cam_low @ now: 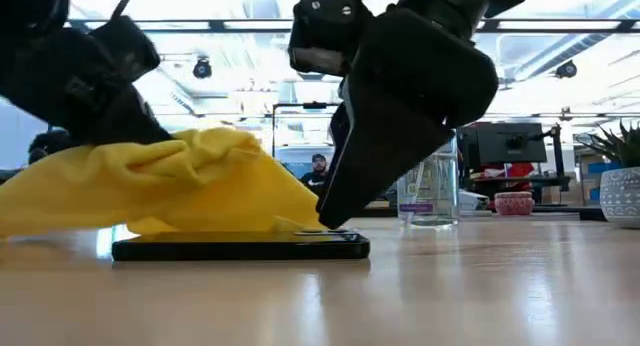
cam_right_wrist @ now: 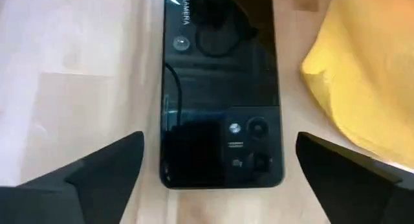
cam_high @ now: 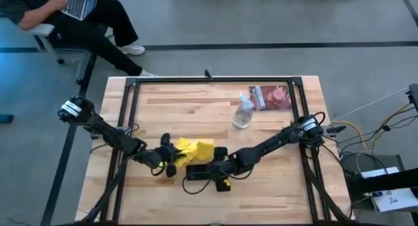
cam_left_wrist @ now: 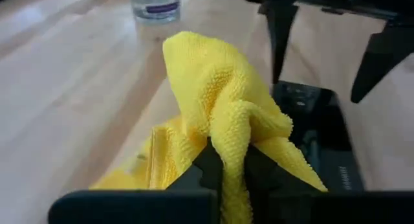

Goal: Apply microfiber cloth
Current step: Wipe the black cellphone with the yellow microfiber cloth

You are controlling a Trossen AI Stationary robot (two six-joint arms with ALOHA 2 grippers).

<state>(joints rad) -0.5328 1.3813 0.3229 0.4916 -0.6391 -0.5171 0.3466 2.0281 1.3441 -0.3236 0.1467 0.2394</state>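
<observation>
Cloth (cam_high: 189,151) bunched at near-centre of table (cam_high: 196,108), pinched in left gripper (cam_left_wrist: 226,169), fingers closed on a fold; one edge beside phone (cam_right_wrist: 220,88). Phone flat, back up, camera lenses showing, "CAMERA" printed on it. Right gripper (cam_right_wrist: 220,166) over phone's end, fingers wide open, holding nothing. Bottle (cam_high: 243,113) and red packet (cam_high: 271,97) close together, far side.

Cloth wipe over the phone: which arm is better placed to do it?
Left, probably. Its tool is already shut on the cloth, which is beside the phone. The right tool is open, straddling the phone's end, holding nothing.
</observation>
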